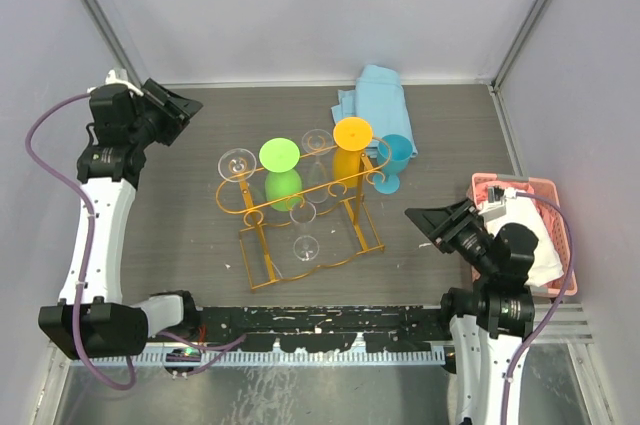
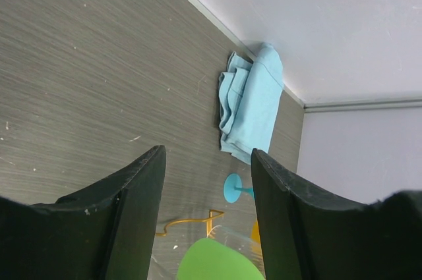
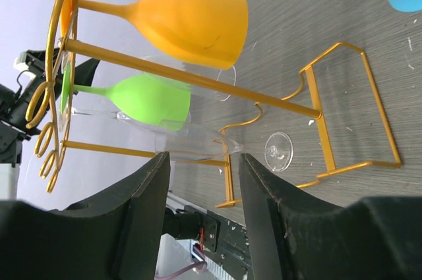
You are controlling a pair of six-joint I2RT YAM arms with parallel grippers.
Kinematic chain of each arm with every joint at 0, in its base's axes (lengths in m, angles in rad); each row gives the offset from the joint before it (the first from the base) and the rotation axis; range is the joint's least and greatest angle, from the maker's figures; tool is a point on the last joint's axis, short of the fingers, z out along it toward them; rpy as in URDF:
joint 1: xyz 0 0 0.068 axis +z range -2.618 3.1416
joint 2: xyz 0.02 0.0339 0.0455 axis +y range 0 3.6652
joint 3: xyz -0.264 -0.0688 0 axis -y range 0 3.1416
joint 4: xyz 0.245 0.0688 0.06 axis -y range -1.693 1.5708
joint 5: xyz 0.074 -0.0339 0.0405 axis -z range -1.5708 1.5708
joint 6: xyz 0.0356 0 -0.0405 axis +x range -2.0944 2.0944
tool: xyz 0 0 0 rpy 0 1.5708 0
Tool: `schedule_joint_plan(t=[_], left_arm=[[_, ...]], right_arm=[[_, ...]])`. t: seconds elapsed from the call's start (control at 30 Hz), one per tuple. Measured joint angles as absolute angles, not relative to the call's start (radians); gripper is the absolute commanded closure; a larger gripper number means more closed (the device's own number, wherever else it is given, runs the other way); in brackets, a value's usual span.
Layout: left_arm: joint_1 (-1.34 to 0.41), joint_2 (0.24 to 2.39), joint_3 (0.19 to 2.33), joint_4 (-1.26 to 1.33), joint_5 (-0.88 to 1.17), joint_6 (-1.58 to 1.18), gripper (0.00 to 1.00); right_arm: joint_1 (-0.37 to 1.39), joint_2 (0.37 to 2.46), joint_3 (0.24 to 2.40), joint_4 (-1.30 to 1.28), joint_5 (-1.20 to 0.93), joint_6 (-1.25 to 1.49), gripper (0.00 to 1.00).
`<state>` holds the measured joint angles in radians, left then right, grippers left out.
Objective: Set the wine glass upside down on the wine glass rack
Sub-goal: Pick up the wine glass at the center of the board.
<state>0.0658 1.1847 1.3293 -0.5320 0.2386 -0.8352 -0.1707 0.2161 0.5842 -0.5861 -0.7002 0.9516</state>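
1. My left gripper (image 2: 206, 155) hangs over bare table at the far left, its fingers spread with nothing between them.
2. My right gripper (image 3: 204, 158) sits at the near right. Its fingers are also apart and empty, and they face the wine glass rack (image 3: 277, 103).
3. The rack stands upright mid-table. Its long axis runs left to right, with the right end slightly farther from me.
4. A green wine glass (image 1: 283, 188) hangs upside down from the top rail, foot up, stem vertical and bowl opening downward. An orange wine glass (image 1: 347, 160) hangs the same way nearer the right end.
5. A clear wine glass (image 1: 237, 162) has its foot at the rail's left end. Another clear glass (image 1: 305, 245) is inside the rack's base on my side. Its foot seems to rest on the table, though I cannot tell for sure.
6. A blue glass (image 1: 395, 160) stands just beside the rack's right end, with a blue cloth (image 1: 375, 100) behind it. A pink basket (image 1: 540, 183) sits at the right edge.
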Motion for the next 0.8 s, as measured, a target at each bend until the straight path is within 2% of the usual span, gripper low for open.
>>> schedule_joint_plan(t=[0.17, 0.37, 0.67, 0.8], left_arm=[[0.059, 1.169, 1.296, -0.528, 0.239, -0.841, 0.44], [0.059, 1.164, 1.289, -0.528, 0.239, -0.841, 0.44], [0.058, 1.164, 1.290, -0.532, 0.239, -0.824, 0.43], [0.058, 1.164, 1.290, -0.531, 0.239, -0.822, 0.43]], right_arm=[[-0.171, 0.240, 0.596, -0.604, -0.733, 0.949, 0.48], [-0.171, 0.400, 0.727, -0.632, -0.726, 0.897, 0.48], [-0.172, 0.897, 1.162, -0.584, -0.632, 0.809, 0.46], [-0.172, 1.028, 1.282, -0.550, -0.620, 0.804, 0.46]])
